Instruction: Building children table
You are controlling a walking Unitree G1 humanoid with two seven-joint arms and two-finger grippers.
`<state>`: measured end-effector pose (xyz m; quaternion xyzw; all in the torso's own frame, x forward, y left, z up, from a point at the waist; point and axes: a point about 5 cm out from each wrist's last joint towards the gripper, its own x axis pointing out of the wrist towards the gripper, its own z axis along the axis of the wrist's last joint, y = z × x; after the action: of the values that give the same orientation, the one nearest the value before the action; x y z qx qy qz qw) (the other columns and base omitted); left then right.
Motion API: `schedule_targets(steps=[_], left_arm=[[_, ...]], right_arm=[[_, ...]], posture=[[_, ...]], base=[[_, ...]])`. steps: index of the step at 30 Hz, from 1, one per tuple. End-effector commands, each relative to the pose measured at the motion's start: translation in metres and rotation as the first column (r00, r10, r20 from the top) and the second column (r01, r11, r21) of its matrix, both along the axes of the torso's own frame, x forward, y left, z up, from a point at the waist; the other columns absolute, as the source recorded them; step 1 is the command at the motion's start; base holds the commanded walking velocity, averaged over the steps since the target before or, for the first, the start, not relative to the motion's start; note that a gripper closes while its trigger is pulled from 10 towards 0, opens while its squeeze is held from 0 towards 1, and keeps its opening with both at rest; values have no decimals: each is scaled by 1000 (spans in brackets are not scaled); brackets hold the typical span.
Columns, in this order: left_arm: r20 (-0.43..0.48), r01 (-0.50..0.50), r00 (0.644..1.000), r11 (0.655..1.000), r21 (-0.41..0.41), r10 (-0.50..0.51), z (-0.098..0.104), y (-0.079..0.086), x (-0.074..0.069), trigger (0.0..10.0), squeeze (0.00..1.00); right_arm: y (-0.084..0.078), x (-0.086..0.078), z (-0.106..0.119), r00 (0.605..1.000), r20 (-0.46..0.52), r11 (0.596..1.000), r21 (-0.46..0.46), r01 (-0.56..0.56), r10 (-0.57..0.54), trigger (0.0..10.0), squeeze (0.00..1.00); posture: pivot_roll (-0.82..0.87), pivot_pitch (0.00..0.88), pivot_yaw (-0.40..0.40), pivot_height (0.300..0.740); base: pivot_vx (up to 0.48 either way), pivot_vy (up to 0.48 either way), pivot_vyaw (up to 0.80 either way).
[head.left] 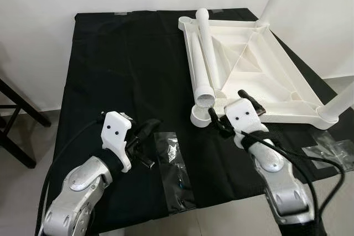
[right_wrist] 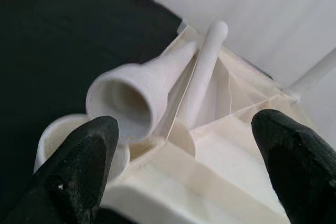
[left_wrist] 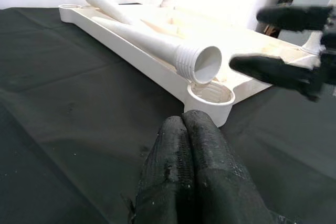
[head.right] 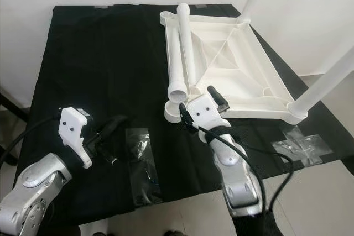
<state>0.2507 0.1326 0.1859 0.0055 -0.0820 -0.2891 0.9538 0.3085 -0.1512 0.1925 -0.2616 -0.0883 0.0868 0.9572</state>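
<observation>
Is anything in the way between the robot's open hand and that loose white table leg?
Nothing visible is. The right gripper is open just in front of the loose table leg's threaded end, beside the empty corner socket.

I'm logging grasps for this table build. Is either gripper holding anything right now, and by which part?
Nothing is held. The right gripper is open at the tabletop's near corner, by the loose leg. The left gripper is shut on nothing.
</observation>
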Motion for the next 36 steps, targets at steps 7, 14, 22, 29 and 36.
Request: schedule_targets(steps=[7, 14, 22, 29, 36], left_arm=[[-10, 14, 1000, 1000, 20, -13, -1, -1, -2, 10000, 0], [-8, 7, 1000, 1000, 17, -7, 0, 0, -2, 10000, 0], [-8, 5, 1000, 1000, 17, -5, 0, -1, -2, 10000, 0], [-10, 4, 1000, 1000, 18, -4, 0, 0, -2, 10000, 0], [-12, 8, 1000, 1000, 17, -8, 0, -1, -2, 10000, 0]], right_arm=[[6, 19, -1, 999, 2, 999, -8, 46, -46, 10000, 592], [-1, 34, 6, 992, -3, 992, -25, 125, -125, 10000, 0], [-5, 40, 4, 986, -18, 986, -28, 163, -164, 10000, 0], [-4, 39, 1, 989, -74, 992, -10, 125, -126, 10000, 0], [-11, 41, -5, 980, -121, 987, -44, 154, -159, 10000, 0]], posture=[[91, 193, -84, 740], [97, 198, -87, 740], [99, 201, -89, 740], [94, 202, -87, 740], [95, 204, -86, 740]], base=[[0, 0, 0], [0, 0, 0], [0, 0, 0], [0, 0, 0], [0, 0, 0]])
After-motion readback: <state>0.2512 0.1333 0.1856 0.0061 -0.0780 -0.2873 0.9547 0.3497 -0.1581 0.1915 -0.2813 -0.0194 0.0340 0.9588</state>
